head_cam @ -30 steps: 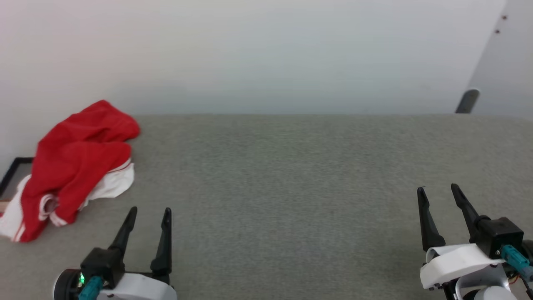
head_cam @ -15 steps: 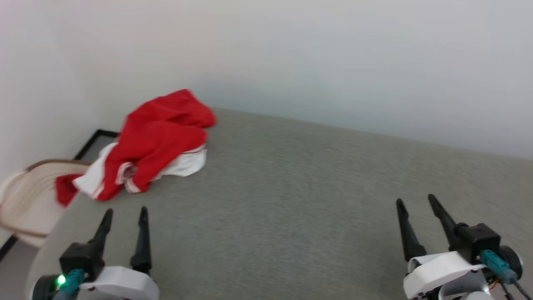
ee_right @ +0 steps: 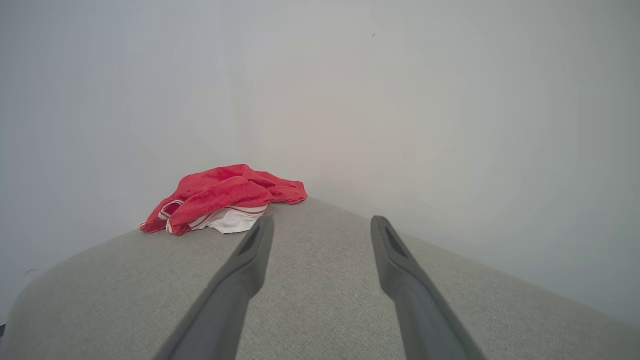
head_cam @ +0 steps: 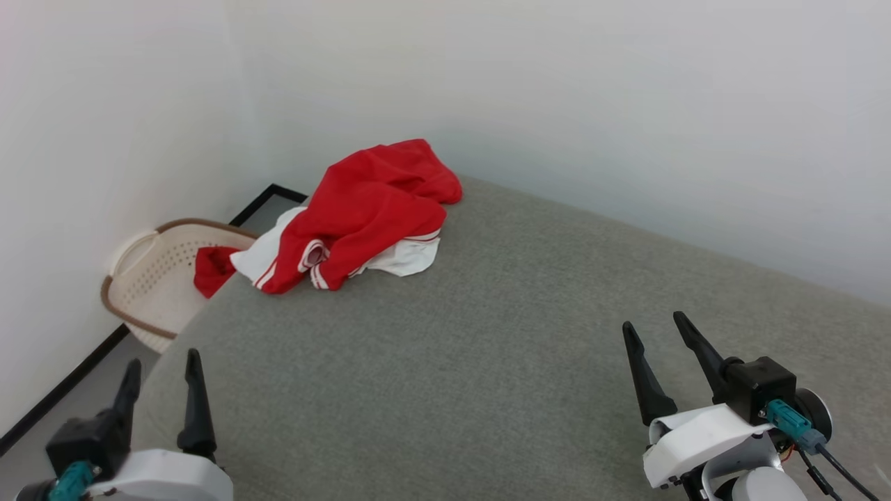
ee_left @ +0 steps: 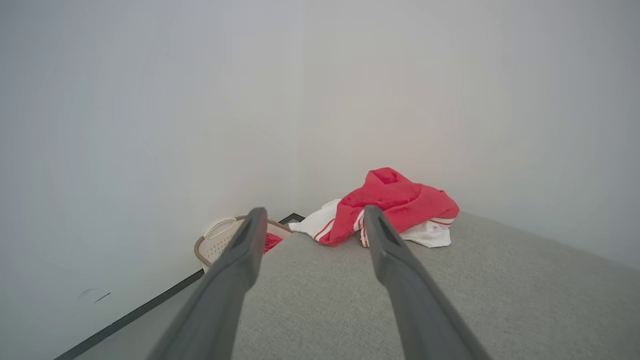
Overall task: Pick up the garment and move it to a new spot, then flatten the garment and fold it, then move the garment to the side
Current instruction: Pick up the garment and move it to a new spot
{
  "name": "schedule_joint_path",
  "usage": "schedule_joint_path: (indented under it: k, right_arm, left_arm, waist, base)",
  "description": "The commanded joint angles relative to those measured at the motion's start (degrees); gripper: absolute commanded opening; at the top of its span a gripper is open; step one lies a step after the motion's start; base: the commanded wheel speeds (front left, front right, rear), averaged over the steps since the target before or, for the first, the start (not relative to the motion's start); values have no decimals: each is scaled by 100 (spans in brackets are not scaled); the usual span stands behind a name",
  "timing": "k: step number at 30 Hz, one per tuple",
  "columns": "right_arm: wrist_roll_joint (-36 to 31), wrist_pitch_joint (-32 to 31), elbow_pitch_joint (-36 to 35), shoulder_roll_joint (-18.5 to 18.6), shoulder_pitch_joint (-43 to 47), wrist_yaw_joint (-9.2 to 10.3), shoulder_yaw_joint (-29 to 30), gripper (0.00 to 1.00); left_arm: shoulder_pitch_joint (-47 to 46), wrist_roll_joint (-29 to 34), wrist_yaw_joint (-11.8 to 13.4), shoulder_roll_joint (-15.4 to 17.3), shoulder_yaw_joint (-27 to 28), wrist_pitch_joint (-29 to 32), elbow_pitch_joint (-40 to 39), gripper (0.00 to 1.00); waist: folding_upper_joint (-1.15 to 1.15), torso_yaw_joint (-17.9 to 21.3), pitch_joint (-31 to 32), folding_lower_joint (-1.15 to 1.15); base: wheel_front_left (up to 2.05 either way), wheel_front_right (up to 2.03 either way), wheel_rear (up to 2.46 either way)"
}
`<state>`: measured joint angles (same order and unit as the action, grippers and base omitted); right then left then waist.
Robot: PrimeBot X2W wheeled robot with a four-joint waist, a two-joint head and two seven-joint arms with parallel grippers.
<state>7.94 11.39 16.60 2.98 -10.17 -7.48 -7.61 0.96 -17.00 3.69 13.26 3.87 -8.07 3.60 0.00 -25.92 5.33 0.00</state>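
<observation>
The garment (head_cam: pixel 362 209), red shorts with white striped panels, lies crumpled at the far left corner of the grey surface (head_cam: pixel 487 334), partly hanging over its left edge. The left wrist view has the garment (ee_left: pixel 395 202) far beyond the fingers; from the right wrist the garment (ee_right: pixel 225 192) lies far off to the left. My left gripper (head_cam: pixel 160 365) hovers open at the near left edge with nothing in it. My right gripper (head_cam: pixel 654 327) stands open and empty over the near right part.
A beige perforated laundry basket (head_cam: pixel 156 268) sits on the floor beside the surface's left edge, with a piece of red cloth (head_cam: pixel 212 268) in it. White walls meet in a corner behind the garment. A black baseboard (head_cam: pixel 62 396) runs along the left wall.
The head camera has turned left, so the garment and surface shifted right in view and the basket came into sight. Both grippers stay open; the garment has not moved on the surface.
</observation>
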Motion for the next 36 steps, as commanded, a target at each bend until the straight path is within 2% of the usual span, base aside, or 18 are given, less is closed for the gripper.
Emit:
schedule_joint_path:
  k: [1,6,11,19,27,36]
  right_arm:
    - [13,40,33,-10,-51,-2,10,100]
    - [-17,1,2,93,-69,-2,34,100]
    - [-92,-204,-316,275,-111,-2,97,100]
    - [-200,-793,-1221,717,-425,-1,38,100]
    - [-253,-1269,-2083,1181,-765,-1,105,100]
    - [-295,-1698,-2943,1530,-1052,-1,125,100]
  left_arm:
    - [-48,-50,24,-5,10,32,-50,100]
    - [-377,-248,-98,69,-15,336,-99,100]
    - [-1089,-647,-291,80,-48,792,-132,100]
    - [-2617,-1362,-488,392,153,1715,142,100]
    - [-4204,-1953,-642,665,153,2696,1038,100]
    - [-5520,-2189,-712,880,-71,3592,2484,100]
  waist:
    - [0,-78,-82,0]
    - [0,-156,-204,0]
    - [0,-215,-607,0]
    - [0,127,-1748,0]
    - [0,435,-2917,0]
    - [0,717,-3877,0]
  base:
    - [0,0,0]
    - [0,0,0]
    - [0,0,0]
    - [0,0,0]
    - [0,0,0]
    - [0,0,0]
